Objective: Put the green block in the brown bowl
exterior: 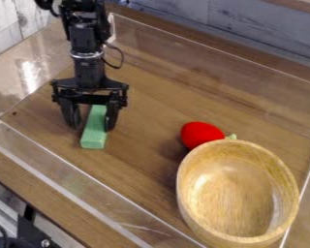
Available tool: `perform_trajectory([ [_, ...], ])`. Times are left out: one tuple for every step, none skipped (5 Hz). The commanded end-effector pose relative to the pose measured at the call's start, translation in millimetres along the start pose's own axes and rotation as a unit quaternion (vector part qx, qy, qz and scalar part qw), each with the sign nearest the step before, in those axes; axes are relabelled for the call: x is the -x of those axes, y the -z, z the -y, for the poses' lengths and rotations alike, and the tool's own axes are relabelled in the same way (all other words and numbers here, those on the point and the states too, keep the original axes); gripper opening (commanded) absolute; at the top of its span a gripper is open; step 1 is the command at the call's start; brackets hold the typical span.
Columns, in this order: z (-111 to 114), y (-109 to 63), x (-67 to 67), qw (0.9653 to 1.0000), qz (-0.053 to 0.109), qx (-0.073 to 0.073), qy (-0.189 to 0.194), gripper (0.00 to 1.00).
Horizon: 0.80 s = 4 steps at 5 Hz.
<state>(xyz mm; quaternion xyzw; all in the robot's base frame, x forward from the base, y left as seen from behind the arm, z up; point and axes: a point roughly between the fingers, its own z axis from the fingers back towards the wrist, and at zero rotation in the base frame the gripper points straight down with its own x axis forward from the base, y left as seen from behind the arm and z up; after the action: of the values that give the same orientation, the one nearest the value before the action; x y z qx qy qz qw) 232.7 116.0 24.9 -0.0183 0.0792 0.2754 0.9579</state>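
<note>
The green block (93, 136) lies flat on the wooden table, a light green bar left of centre. My gripper (93, 116) points straight down over the block's far end, open, with one black finger on each side of the bar. Whether a finger touches the block I cannot tell. The brown bowl (186, 184) sits at the lower right, empty, well away from the gripper.
A small round red object (201, 134) rests just beyond the bowl's far rim, between bowl and block. A clear plastic wall (67, 179) borders the table along the near and left sides, with another wall along the back.
</note>
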Motion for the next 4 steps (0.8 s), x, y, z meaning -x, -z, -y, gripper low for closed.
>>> perform_trajectory([
  [7,-8.2,-1.9,0.9999,0.015,0.005,-0.005,1.00],
  [17,-6.4,0.1,0.9999,0.012,0.008,-0.007,0.00],
  [16,-18.4,9.6,0.9995,0.018,0.020,-0.015,1.00],
  [18,-19.0,21.9,0.9989,0.028,0.028,0.025,1.00],
])
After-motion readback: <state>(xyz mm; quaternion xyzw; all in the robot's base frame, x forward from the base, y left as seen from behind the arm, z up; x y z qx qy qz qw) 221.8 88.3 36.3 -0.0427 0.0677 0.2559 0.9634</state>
